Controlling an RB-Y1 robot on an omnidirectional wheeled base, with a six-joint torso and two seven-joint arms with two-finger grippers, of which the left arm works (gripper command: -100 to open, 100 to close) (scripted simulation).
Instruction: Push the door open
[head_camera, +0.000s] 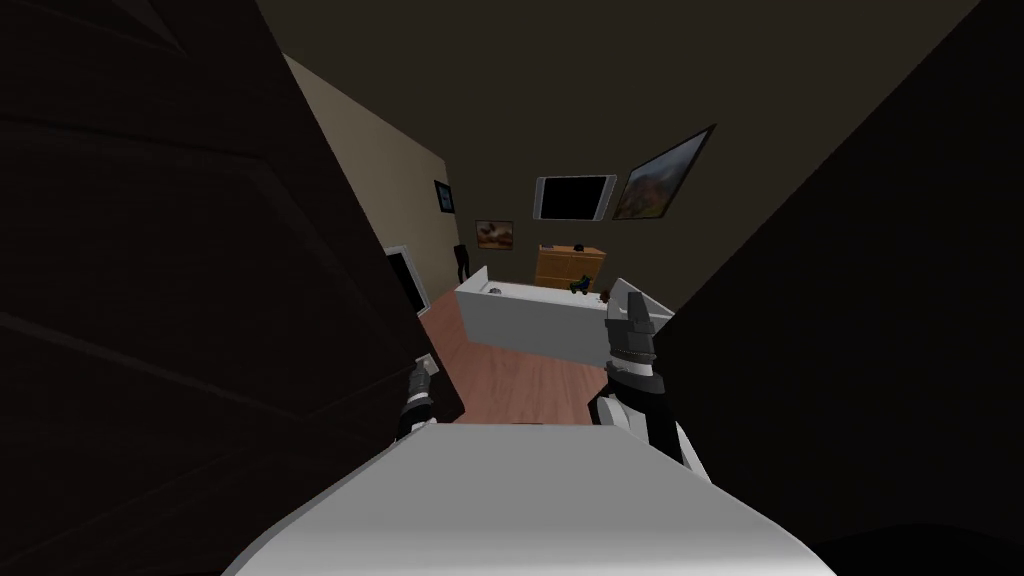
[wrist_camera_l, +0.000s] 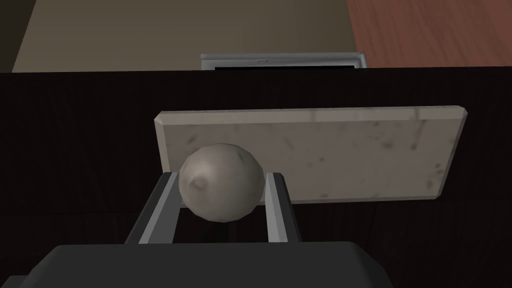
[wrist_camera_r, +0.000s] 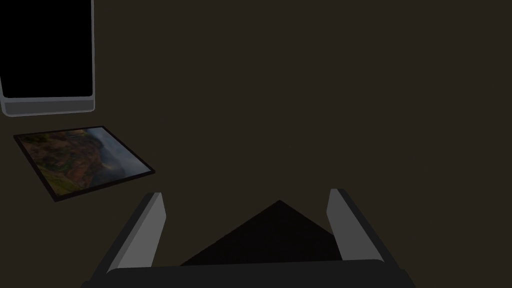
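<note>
Fingers of the left gripper (wrist_camera_l: 222, 175) pinch the round grey knob (wrist_camera_l: 220, 192) on the dark door (wrist_camera_l: 75, 150). The right gripper (wrist_camera_r: 246, 193), raised on the right, gapes empty.

The door (head_camera: 200, 300) is set to the left and a wall (head_camera: 860, 300) to the right, with a gap left between them; beyond the gap a floor (head_camera: 510, 375) is seen, and on it what seems a bed (head_camera: 540, 320); a dresser (head_camera: 570, 265) is placed behind the bed; a screen (head_camera: 573, 197) is hung above the dresser, with a picture (head_camera: 662, 175) just to its right; a knob (wrist_camera_l: 221, 181) is mounted on a plate (wrist_camera_l: 350, 155) on the door, and is held between the fingers (wrist_camera_l: 274, 200) of the left gripper (wrist_camera_l: 221, 175), touched on both sides.
</note>
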